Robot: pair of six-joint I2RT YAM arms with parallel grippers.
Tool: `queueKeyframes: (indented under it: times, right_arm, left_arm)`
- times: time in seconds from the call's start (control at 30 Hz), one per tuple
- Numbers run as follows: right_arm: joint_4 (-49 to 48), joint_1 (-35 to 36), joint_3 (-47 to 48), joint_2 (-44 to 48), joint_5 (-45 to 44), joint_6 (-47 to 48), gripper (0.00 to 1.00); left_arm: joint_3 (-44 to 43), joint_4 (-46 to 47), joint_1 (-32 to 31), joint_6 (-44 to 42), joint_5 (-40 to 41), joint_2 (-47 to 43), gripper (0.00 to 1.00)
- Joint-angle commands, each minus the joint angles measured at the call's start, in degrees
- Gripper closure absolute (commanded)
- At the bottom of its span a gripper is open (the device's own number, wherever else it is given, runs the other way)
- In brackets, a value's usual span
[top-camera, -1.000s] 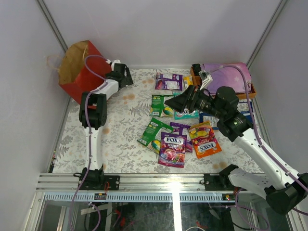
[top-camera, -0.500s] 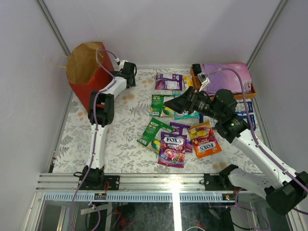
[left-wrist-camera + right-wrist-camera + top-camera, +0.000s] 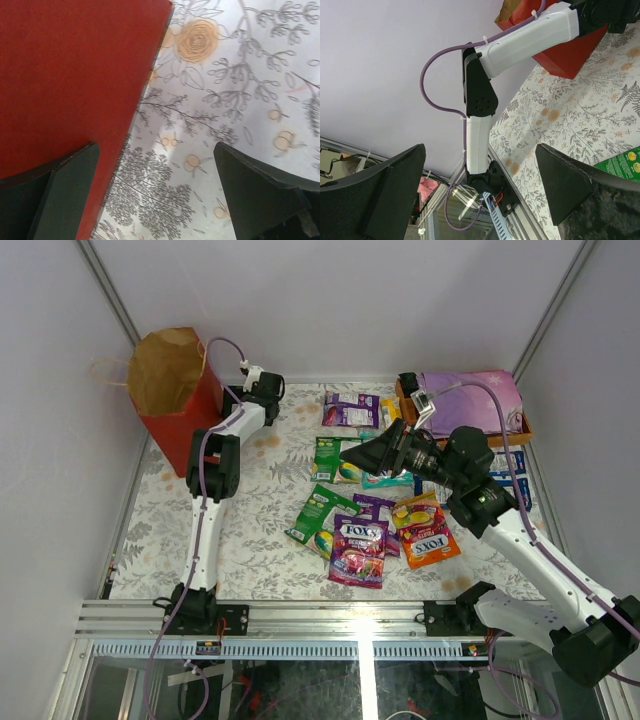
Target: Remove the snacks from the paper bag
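One paper bag [image 3: 168, 375], two green snacks [image 3: 335, 460] [image 3: 320, 517].

Both arms match, left arm [image 3: 200, 540] and right arm [image 3: 545, 560]: white link shells, black joint housings, black bases. I note a purple cable [image 3: 423, 79] zip-tied along each. Left tool [image 3: 155, 195] and right tool [image 3: 480, 190]: matte black wedge fingers.

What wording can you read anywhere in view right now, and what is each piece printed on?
"FOX'S": on the near purple packet, in white letters.
"FOX'S": upside down in the top view, on the orange packet beside it.
The far purple packet and the green packet: print too small to read.
The paper bag: no lettering shows.
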State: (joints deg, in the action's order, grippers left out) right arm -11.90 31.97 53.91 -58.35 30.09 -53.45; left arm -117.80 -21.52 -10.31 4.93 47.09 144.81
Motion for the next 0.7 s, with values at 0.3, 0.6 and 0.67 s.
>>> queueKeyframes:
  times: [0.3, 0.6, 0.67]
  right_arm:
    - [-5.6, -0.2, -0.8, 1.0, 3.0, -1.8, 0.01]
    - [-7.5, -0.2, -1.9, 2.8, 4.4, -3.8, 0.01]
    - [-7.1, -0.2, -1.9, 3.6, 4.4, -3.7, 0.01]
  left_arm:
    - [6.2, -9.1, 0.8, -8.4, -1.3, 0.5, 0.0]
    - [13.4, -21.9, -0.9, -1.1, -6.0, -4.7, 0.0]
    - [14.8, -23.5, -0.6, -0.6, -5.5, -4.7, 0.0]
